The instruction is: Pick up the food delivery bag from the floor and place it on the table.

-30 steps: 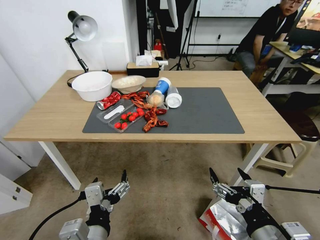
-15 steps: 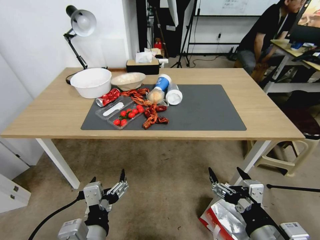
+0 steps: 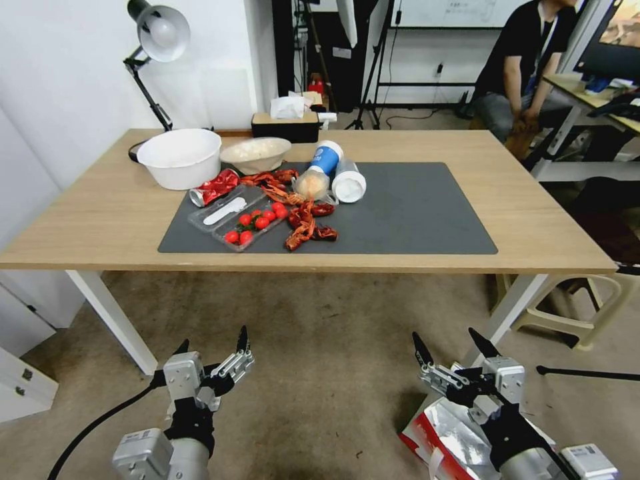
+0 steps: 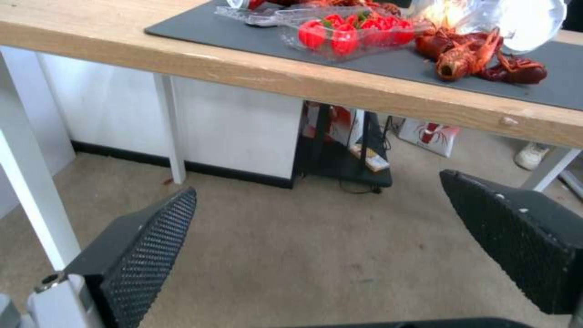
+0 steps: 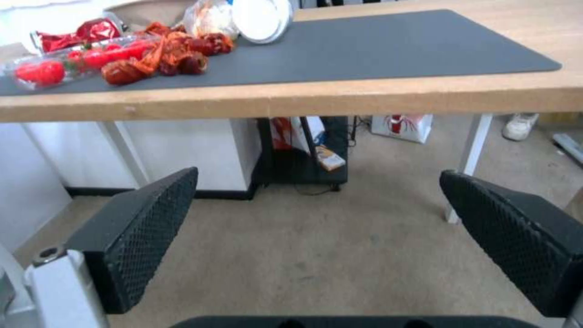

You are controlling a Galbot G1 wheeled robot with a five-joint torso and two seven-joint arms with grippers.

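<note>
The food delivery bag [image 3: 445,435] stands on the floor [image 3: 320,347] at the lower right, showing a red side panel and open silver foil lining. My right gripper [image 3: 448,343] hovers open just over its far edge, holding nothing. My left gripper [image 3: 213,340] hangs open above bare carpet on the left, also with nothing in it. The table [image 3: 100,220], light wood with a dark grey mat [image 3: 413,213], stands ahead of both arms. From the left wrist view the open gripper [image 4: 316,191] faces under the table's edge [image 4: 243,73]. The right wrist view shows its gripper [image 5: 319,177] open below the tabletop [image 5: 364,98].
The mat's left half holds a tomato tray [image 3: 250,227], crayfish [image 3: 303,230], tipped cups [image 3: 337,177] and a crushed can, with two bowls [image 3: 179,157] behind. A white table leg [image 3: 510,310] and a stool [image 3: 573,313] stand near the bag. A small printed bag [image 4: 428,136] sits under the table.
The whole head picture has shifted slightly, so the camera has moved. Both grippers keep the same open pose, and the bag and table items lie as before.
</note>
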